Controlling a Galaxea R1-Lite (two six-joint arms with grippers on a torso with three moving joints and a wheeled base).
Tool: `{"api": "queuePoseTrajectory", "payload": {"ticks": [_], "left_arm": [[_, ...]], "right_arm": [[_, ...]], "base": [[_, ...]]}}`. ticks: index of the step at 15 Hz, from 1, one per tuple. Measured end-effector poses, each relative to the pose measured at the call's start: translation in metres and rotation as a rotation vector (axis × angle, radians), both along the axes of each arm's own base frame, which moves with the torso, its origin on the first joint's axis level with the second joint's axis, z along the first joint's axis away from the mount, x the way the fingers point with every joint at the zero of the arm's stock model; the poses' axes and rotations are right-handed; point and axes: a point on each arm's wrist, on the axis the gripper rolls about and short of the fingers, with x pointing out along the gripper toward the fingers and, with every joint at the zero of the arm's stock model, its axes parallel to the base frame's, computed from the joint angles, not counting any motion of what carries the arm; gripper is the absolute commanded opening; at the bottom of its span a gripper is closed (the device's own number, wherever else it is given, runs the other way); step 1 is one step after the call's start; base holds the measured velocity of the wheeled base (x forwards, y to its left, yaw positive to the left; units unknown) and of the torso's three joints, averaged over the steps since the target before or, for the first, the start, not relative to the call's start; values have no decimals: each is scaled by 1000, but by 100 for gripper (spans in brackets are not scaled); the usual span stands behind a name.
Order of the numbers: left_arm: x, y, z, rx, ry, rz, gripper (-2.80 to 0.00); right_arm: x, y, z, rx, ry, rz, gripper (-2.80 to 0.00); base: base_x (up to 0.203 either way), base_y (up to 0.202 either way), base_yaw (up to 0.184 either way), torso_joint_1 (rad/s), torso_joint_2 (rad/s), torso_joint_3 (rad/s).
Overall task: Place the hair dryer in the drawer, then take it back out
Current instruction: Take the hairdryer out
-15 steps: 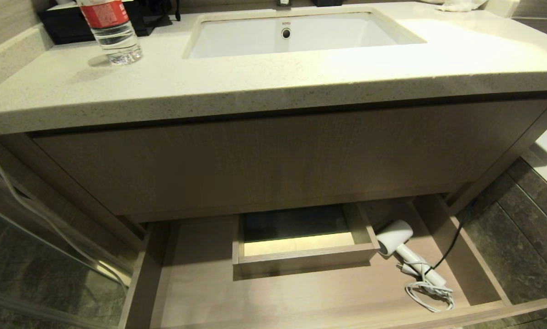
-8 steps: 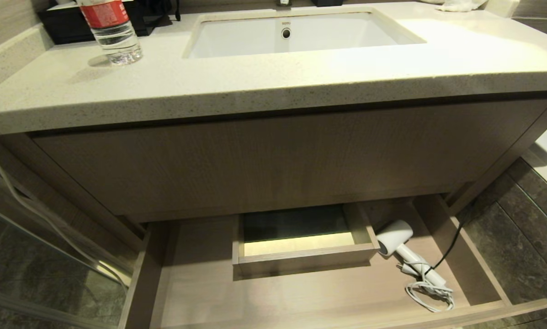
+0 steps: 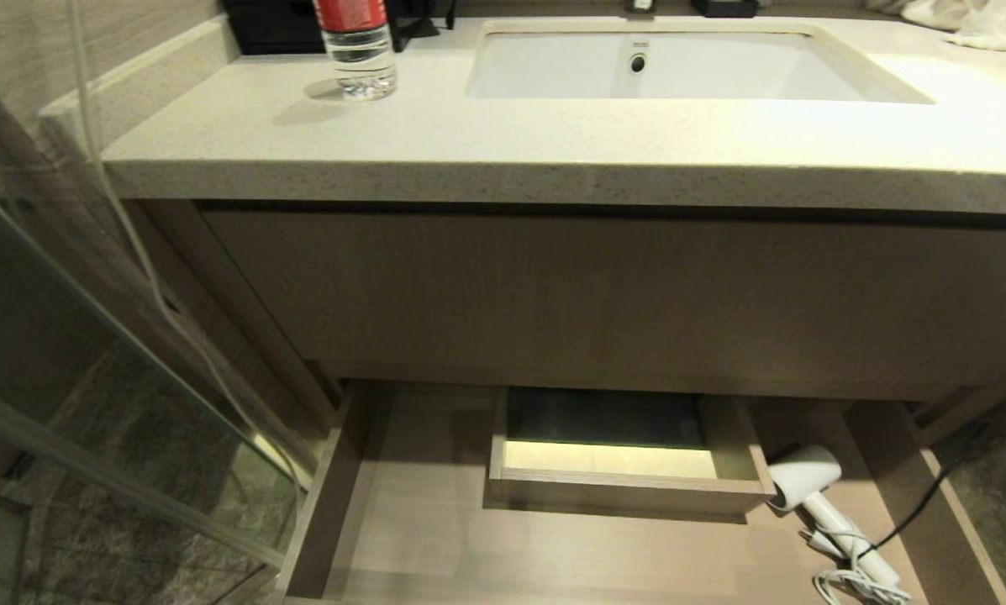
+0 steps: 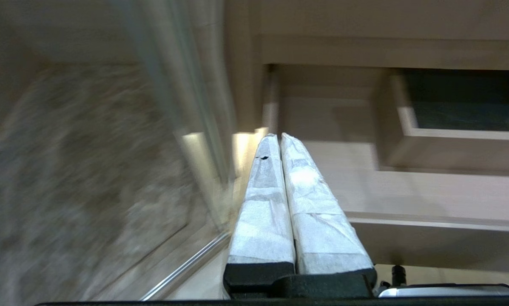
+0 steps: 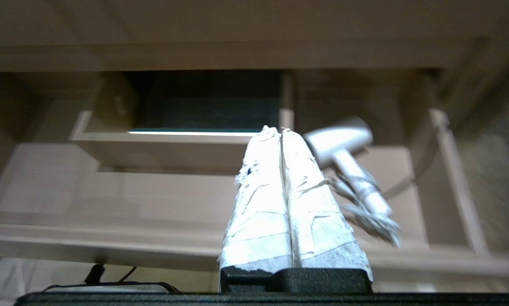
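Looking down at the bathroom vanity, I am seeing the drawer (image 3: 435, 538) standing pulled out beneath the taller wood-grain panel (image 3: 620, 294), with the hair dryer (image 3: 813, 483) lying inside it at the robot's right end, just beside the boxed cutout (image 3: 620, 483). Its fat white barrel is pointing toward the cutout wall, its slim handle is trailing toward the drawer front, and its black cord (image 3: 931, 504) is running out over the right side wall.

I am judging the first half as done: the dryer is resting in the drawer, and nothing is gripping it. Taking it back out is what I am reading as remaining.

My right gripper (image 5: 281, 131) is hanging in front of the drawer with its padded fingers pressed together on nothing, the dryer lying just beyond them. My left gripper (image 4: 278, 137) is likewise clenched and empty, facing the drawer's left end near the glass panel (image 3: 91, 403).
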Motion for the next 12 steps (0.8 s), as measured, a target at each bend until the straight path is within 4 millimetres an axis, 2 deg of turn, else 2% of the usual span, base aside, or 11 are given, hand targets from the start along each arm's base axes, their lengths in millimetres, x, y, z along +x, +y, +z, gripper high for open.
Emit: {"api": "queuePoseTrajectory", "payload": {"ticks": [4,12], "left_arm": [[0,0,0,-1,-1,1,-280],[0,0,0,1,-2,1,-280]], "right_arm": [[0,0,0,0,0,-3,-280],[0,0,0,0,1,-2,-280]], "base": [[12,-9,89,2,4,3],[0,0,0,1,-3,1]]}}
